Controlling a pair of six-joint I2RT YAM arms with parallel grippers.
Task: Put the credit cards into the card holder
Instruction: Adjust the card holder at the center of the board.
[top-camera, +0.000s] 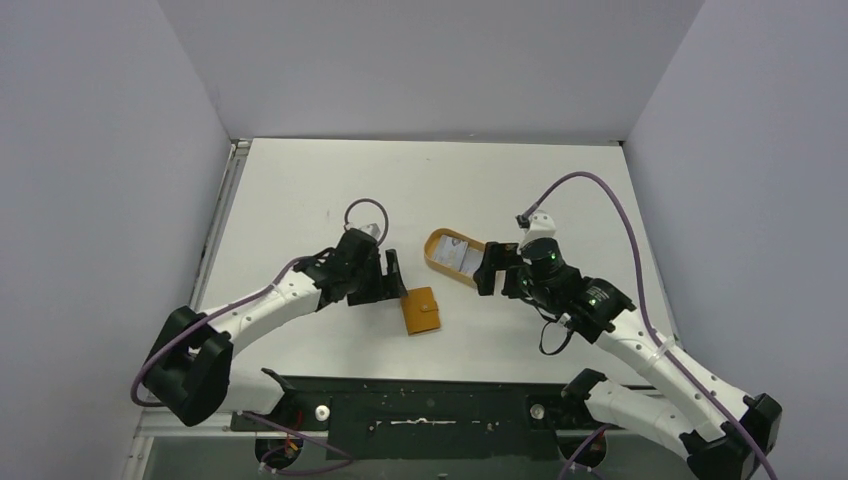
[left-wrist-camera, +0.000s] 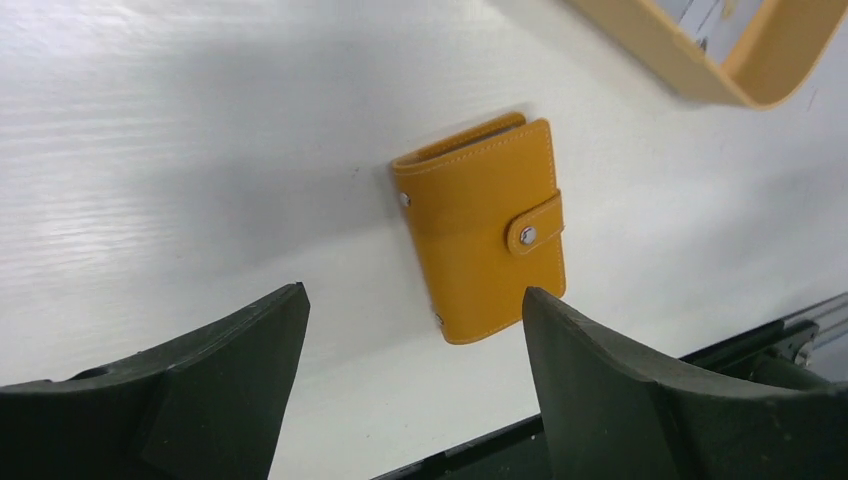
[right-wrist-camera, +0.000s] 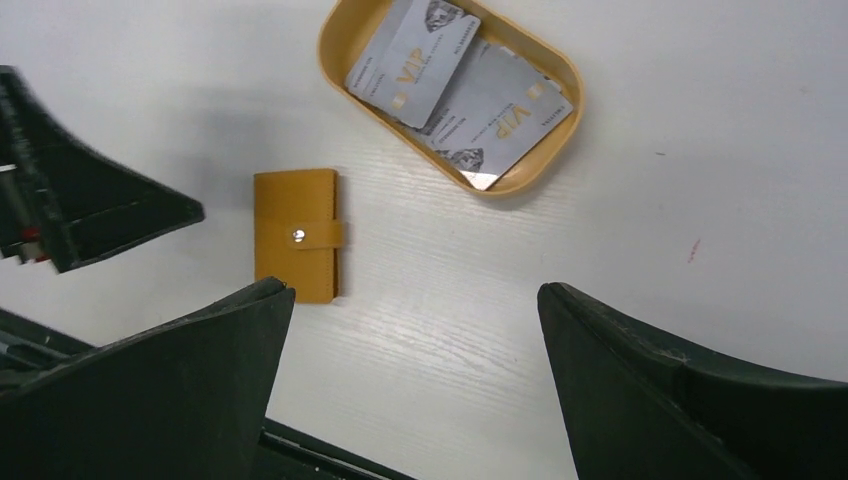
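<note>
Black rail (top-camera: 400, 410) lines the near edge of the white woodgrain table (top-camera: 290, 190), with pale grey walls (top-camera: 100, 150) around it. Snapped shut, the orange card holder (top-camera: 421, 310) lies flat near that edge's middle. Grey VIP credit cards (right-wrist-camera: 455, 85) overlap in an oval tray (right-wrist-camera: 332, 55) just beyond. Left fingers (left-wrist-camera: 200, 390) and right fingers (right-wrist-camera: 680, 390) stand spread, empty.

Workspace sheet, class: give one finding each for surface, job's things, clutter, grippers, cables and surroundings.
Surface: white table, faint grain.
Job's things: card holder snapped shut, flat on table; credit cards overlapping inside oval tray, apart from holder.
Clutter: nothing seen.
Grippers: left gripper open, empty, near card holder; right gripper open, empty.
Cables: purple cables looping from both arms.
Surroundings: pale walls on three sides.
</note>
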